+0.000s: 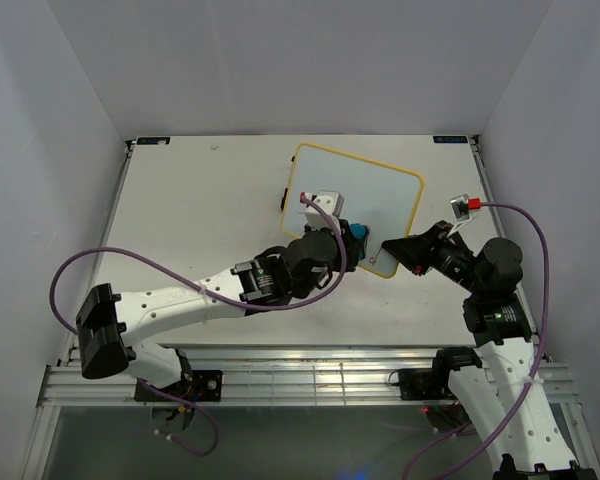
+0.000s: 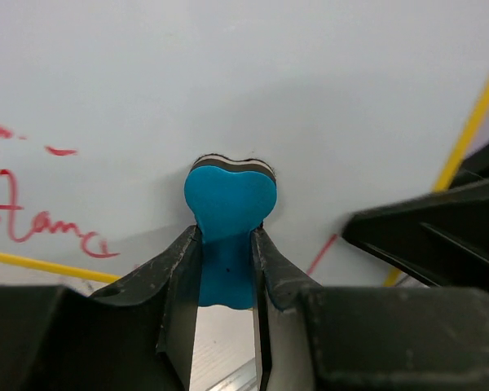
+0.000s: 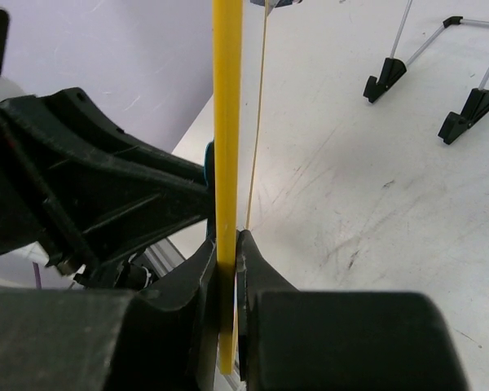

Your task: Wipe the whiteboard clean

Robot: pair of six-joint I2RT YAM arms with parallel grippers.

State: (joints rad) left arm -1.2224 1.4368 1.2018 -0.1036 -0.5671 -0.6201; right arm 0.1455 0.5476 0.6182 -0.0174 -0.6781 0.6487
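Observation:
The whiteboard (image 1: 365, 195), white with a yellow frame, is tilted up off the table at centre right. My right gripper (image 1: 392, 248) is shut on its near right corner; in the right wrist view the yellow edge (image 3: 226, 163) runs upright between the fingers (image 3: 226, 261). My left gripper (image 1: 352, 240) is shut on the blue bone-shaped eraser (image 2: 226, 208) and presses its felt end flat on the board face (image 2: 253, 81). Red handwriting (image 2: 33, 216) remains at the left of the left wrist view, and a short red stroke (image 2: 322, 254) lies right of the eraser.
The board's two black feet on thin wire legs (image 3: 428, 57) rest on the scratched white table (image 3: 375, 204). The right gripper's black finger (image 2: 428, 228) shows at the right of the left wrist view. The table's near rail (image 1: 310, 375) lies by the arm bases.

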